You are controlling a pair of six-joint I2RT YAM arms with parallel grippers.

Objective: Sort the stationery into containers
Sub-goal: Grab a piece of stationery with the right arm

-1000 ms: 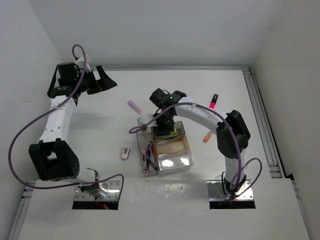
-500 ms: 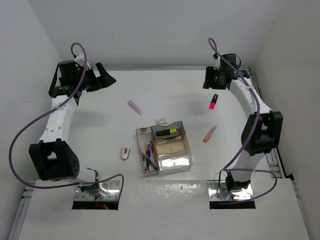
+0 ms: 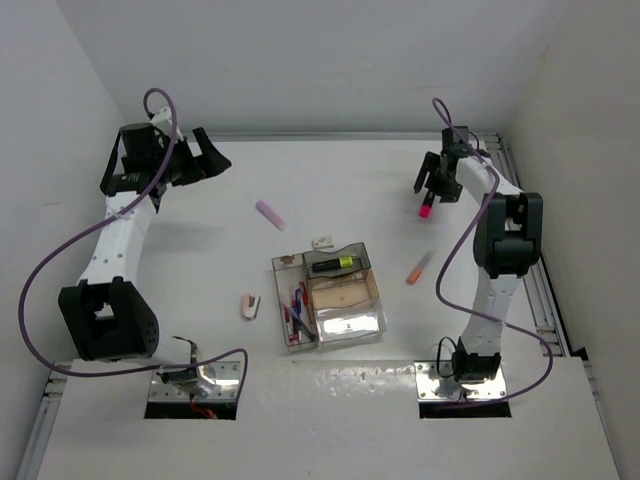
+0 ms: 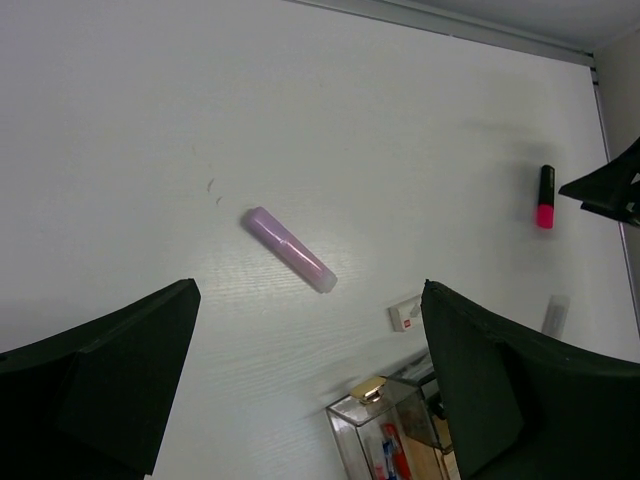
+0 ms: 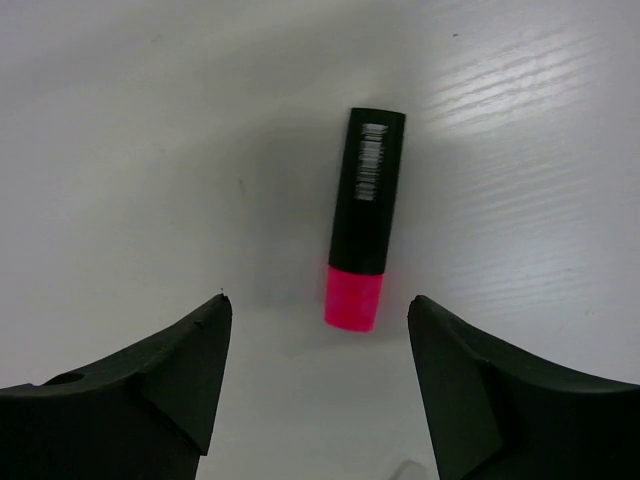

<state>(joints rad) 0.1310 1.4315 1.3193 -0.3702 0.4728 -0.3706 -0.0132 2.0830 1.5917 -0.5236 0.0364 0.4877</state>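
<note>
A pink highlighter with a black body lies on the table at the back right. My right gripper is open just above it, and in the right wrist view the highlighter lies ahead between the fingers, untouched. My left gripper is open and empty at the back left, high over the table. A purple highlighter, a small white eraser, an orange highlighter and a pale pink eraser lie loose. The containers hold a yellow highlighter and pens.
A metal rail runs along the table's right edge, close to my right arm. White walls close in the back and both sides. The clear trays' corner shows low in the left wrist view.
My right arm swung from over the containers to the back right and has come down over the pink highlighter. The yellow highlighter now lies in a tray. The left arm barely moved.
</note>
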